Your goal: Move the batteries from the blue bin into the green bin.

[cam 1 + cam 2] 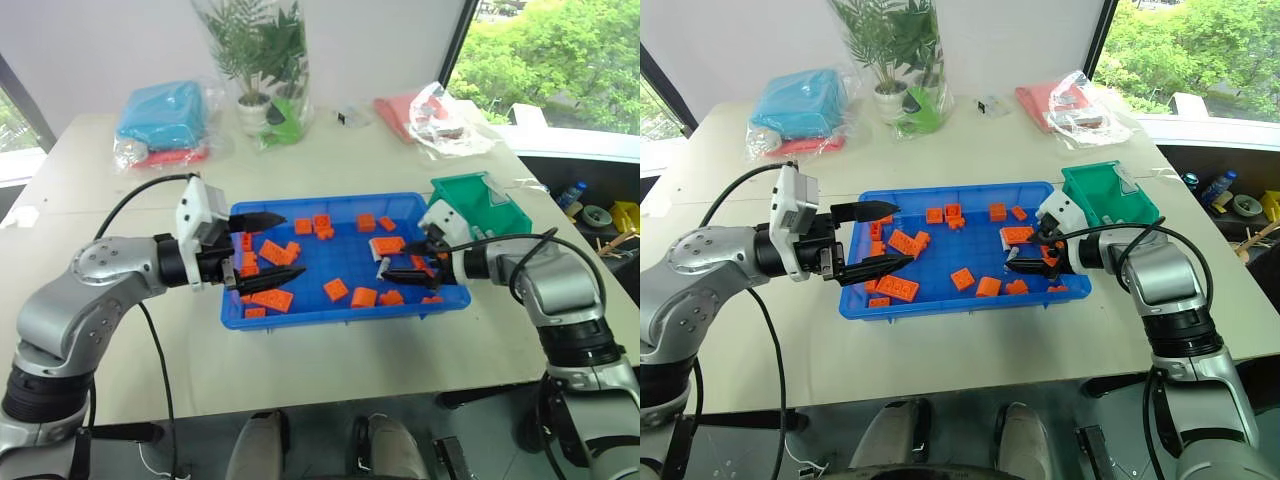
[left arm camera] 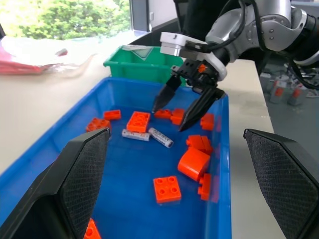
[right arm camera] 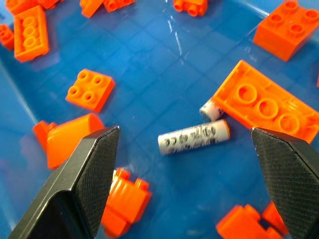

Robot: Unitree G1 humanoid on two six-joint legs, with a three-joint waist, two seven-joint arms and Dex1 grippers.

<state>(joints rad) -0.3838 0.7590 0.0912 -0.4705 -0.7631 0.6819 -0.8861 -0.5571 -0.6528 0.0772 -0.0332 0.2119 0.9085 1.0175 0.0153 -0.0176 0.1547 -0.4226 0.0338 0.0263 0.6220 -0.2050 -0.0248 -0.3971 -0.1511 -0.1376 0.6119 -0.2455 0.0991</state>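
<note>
- Two batteries (image 3: pixel 194 139) lie in the blue bin (image 1: pixel 300 312) among orange bricks (image 1: pixel 272 300); one pokes out from under a long brick.
- My right gripper (image 1: pixel 408 259) hangs over them, jaws wide, empty.
- My left gripper (image 1: pixel 276 245) hovers at the bin's left end, open, empty.
- The green bin (image 1: pixel 478 200) touches the blue bin's far-right corner.
- The right wrist view shows the batteries' printing; the head views show them only small.

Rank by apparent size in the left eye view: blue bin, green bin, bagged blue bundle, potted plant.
1. blue bin, clearly largest.
2. potted plant.
3. bagged blue bundle.
4. green bin, smallest as it shows, partly behind the right claw's arm.
</note>
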